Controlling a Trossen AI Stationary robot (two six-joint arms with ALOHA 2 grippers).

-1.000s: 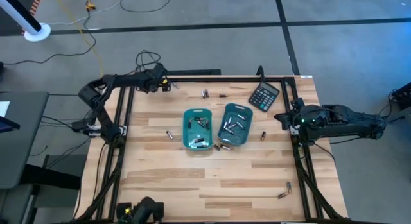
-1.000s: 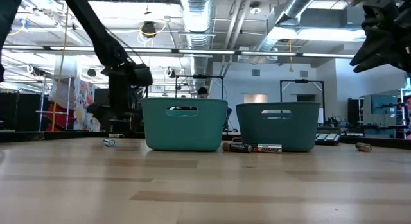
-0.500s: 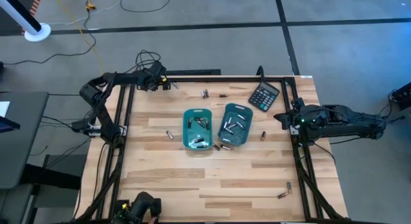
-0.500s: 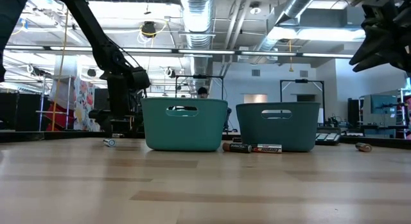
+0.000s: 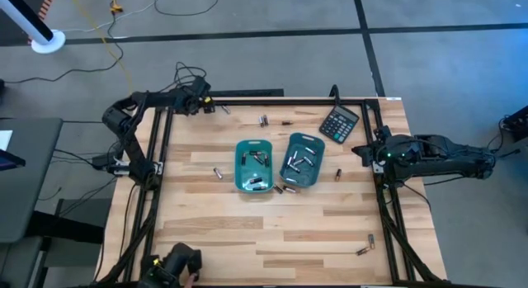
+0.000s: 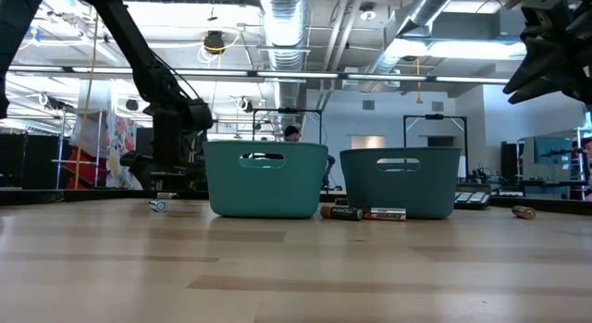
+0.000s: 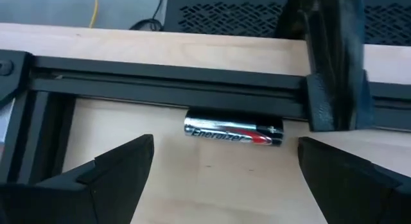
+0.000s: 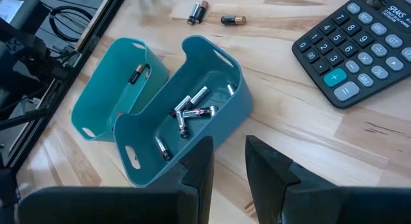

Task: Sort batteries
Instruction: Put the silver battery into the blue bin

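One silvery and dark battery [image 7: 232,131] lies on the wood against the black frame rail [image 7: 160,89] at the table's far left corner. My left gripper [image 7: 226,150] hovers open just short of it, one finger on either side, touching nothing; in the high view that gripper [image 5: 210,105] is at the far left. Two teal trays [image 5: 254,166] [image 5: 301,161] stand mid-table with batteries [image 8: 189,110] inside. My right gripper [image 8: 228,166] waits raised at the right edge, its fingers a little apart with nothing between them.
A black calculator [image 5: 339,123] lies at the far right. Loose batteries lie near the far edge [image 5: 264,120], left of the trays [image 5: 219,173], in front of the trays [image 5: 280,189], right of them [image 5: 337,174] and near the front right [image 5: 363,248]. Black frame rails border the table.
My left gripper has moved a little toward the table's far left corner and slightly down, and it has stayed open. The right arm has kept still.
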